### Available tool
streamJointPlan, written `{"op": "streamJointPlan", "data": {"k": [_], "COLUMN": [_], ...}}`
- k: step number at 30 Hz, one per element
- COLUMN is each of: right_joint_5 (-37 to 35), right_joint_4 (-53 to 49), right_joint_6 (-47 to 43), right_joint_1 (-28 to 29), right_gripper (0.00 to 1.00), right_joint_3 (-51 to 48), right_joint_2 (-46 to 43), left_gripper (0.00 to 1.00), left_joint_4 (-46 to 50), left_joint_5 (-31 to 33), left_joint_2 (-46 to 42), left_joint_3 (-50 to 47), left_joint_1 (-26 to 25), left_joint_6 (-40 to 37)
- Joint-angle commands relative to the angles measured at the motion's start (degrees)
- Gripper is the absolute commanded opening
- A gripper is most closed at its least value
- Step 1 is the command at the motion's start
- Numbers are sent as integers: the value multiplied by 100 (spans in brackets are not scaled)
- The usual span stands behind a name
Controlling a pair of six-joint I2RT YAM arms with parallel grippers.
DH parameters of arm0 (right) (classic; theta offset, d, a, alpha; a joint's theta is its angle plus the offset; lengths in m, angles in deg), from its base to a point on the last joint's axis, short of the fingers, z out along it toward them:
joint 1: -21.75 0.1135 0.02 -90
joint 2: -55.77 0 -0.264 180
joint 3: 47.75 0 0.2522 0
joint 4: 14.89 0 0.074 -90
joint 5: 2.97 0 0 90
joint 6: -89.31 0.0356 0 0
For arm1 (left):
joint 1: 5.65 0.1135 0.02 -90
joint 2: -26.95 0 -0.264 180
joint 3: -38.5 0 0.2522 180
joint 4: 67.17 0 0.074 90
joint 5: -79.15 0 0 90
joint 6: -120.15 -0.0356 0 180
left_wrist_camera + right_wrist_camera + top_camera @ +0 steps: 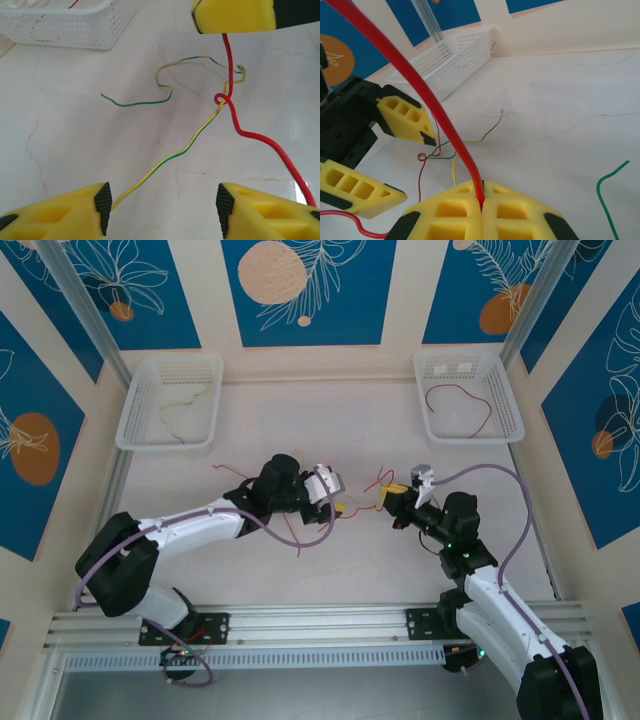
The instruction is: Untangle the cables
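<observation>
Centrally, the right hand (482, 202) was clamped shut on the red cable (436, 107), which hooked round a yellow-green cable (192, 142) over the bench (330, 430). Close opposite, the left hand (162, 205) stood wide, gripping nothing. Both arms reached inward, forearms low. More cables lay on the bench by the left arm, with a basket (135, 410) at each far corner, well apart.

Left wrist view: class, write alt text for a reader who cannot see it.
A red cable drops from the shut right gripper at the top and hooks around a yellow-green cable on the table. The left gripper stands open at the bottom, the yellow-green cable running down between its jaws. A white basket sits top left.
</observation>
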Motion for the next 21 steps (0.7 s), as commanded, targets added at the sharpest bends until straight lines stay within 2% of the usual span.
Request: {"op": "streamJointPlan", "data": {"k": [1,3,6,8,11,13,14,16,21], "right_joint_5": [303,338,299,316,261,189,169,37,-612], "right_joint_4": [69,78,36,27,-40,-113,-111,-120,-241], "right_joint_6": [-66,-45,-32,-23,-1,-5,-8,33,58], "right_joint_1": [-34,-40,-41,-45,-48,-53,-55,-54,-45], "right_gripper": [0,0,0,0,0,0,0,0,0], "right_joint_3": [165,165,174,189,241,268,270,262,288], "right_joint_2": [-2,-10,-39,-65,-55,-29,-26,-15,222], "left_gripper": [62,67,68,67,40,14,6,1,0], "left_joint_4": [275,540,633,510,216,295,298,272,142], "left_joint_5": [-36,-153,-353,-233,-85,4,32,82,76], "left_joint_2": [270,547,895,1058,1216,1263,1265,1207,930], "left_joint_3": [348,617,906,995,1068,1186,1197,1177,1081], "left_joint_1": [6,3,-22,-54,-63,-76,-72,-73,-72], "left_joint_6": [-838,-1070,-1194,-1224,-1180,-1172,-1185,-1199,-1035]}}
